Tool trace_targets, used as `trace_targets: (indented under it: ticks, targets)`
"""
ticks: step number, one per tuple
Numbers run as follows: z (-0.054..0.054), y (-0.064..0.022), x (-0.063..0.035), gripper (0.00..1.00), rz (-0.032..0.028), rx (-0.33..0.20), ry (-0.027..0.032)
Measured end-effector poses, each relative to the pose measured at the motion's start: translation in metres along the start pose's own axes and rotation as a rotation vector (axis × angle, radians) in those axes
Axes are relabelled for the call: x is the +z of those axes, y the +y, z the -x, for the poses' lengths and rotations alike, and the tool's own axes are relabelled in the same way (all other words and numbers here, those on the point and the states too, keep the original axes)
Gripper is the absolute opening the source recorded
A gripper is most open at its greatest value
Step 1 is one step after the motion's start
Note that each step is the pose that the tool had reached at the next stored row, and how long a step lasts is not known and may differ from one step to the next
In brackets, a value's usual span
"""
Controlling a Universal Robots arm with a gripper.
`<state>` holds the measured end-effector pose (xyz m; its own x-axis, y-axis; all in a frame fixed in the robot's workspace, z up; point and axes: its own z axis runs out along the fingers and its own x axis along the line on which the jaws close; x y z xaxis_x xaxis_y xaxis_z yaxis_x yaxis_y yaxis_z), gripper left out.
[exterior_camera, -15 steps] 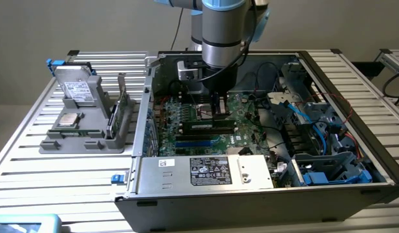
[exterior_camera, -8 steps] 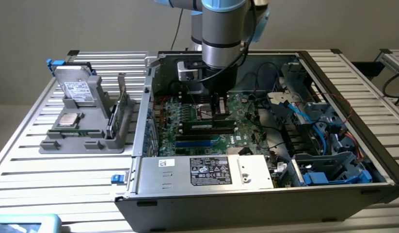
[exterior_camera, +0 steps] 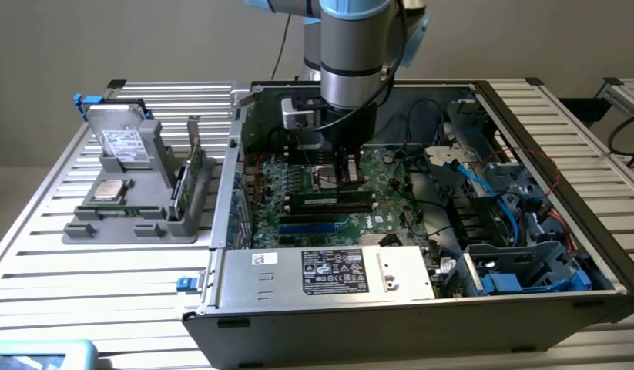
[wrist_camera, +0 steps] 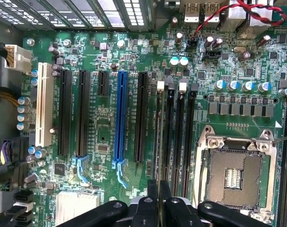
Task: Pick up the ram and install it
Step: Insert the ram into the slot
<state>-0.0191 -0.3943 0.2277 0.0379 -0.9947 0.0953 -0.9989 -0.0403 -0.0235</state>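
We see the robot arm [exterior_camera: 347, 54] reaching straight down into the open computer case [exterior_camera: 234, 154], which stands on a slatted aluminium table [exterior_camera: 91, 270]. The gripper [exterior_camera: 347, 179] hangs low over the motherboard [exterior_camera: 296, 193], close to the middle of the case.

In the wrist view its two black fingers [wrist_camera: 152, 198] stand almost together, pinched on a thin board seen edge-on. We take that to be the ram [exterior_camera: 332, 202]. In the exterior view the ram is a long dark stick directly under the gripper, at six o'clock from it, lying along the board just above the blue slots [exterior_camera: 306, 227]. We cannot tell whether it is seated in a slot.

The wrist view places the held edge just beside the black memory slots [wrist_camera: 179, 137], between them and a long black expansion slot [wrist_camera: 142, 118]. The open processor socket [wrist_camera: 235, 175] lies on the far side of the memory slots.

In the exterior view the labelled power supply [exterior_camera: 327, 271] sits at six o'clock from the gripper. At nine o'clock from the case stands a grey fixture [exterior_camera: 142, 223] holding a hard drive [exterior_camera: 126, 142], a square processor chip [exterior_camera: 112, 189] and upright green sticks [exterior_camera: 193, 181].
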Motion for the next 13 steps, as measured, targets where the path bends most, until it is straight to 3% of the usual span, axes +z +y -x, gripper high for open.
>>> trace_targets:
  ticks: [13]
  targets:
    - [-0.0008, 0.0002, 0.0011, 0.13, -0.0011, 0.003, 0.0002]
